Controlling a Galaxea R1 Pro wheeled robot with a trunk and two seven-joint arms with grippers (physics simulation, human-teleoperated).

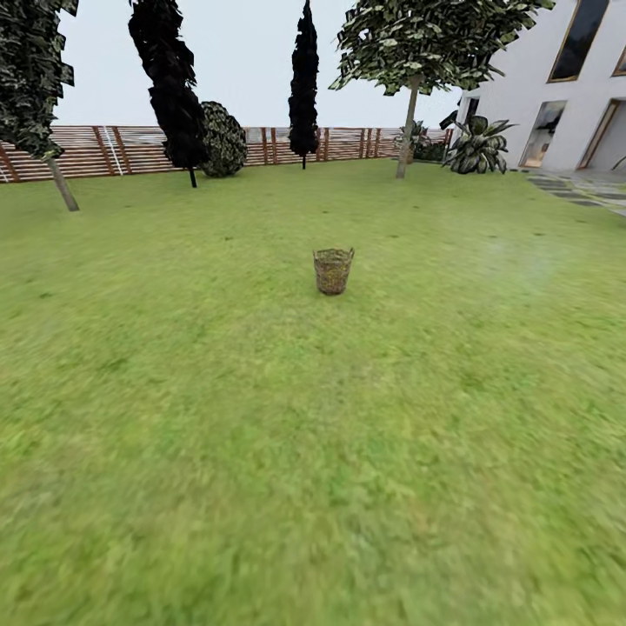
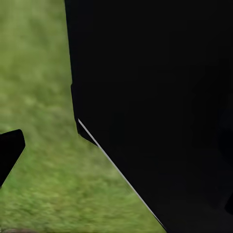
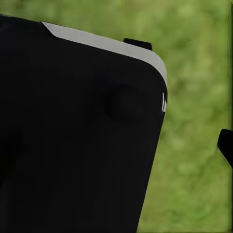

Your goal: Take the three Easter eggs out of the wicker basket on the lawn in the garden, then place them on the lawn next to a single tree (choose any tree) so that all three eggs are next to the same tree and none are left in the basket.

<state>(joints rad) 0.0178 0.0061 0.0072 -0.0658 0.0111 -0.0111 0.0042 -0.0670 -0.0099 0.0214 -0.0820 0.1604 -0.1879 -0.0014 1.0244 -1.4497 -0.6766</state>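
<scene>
At the far left a leaning grey trunk (image 1: 63,184) met the lawn (image 1: 174,391). The wicker basket (image 1: 333,270) stood mid-lawn, well ahead; whether eggs lay inside could not be told. Farther right rose the pale-trunked tree (image 1: 406,130), before the fence (image 1: 104,149). Seemingly nothing was done yet. Neither tool's state could be told from the dark wrist views.
</scene>
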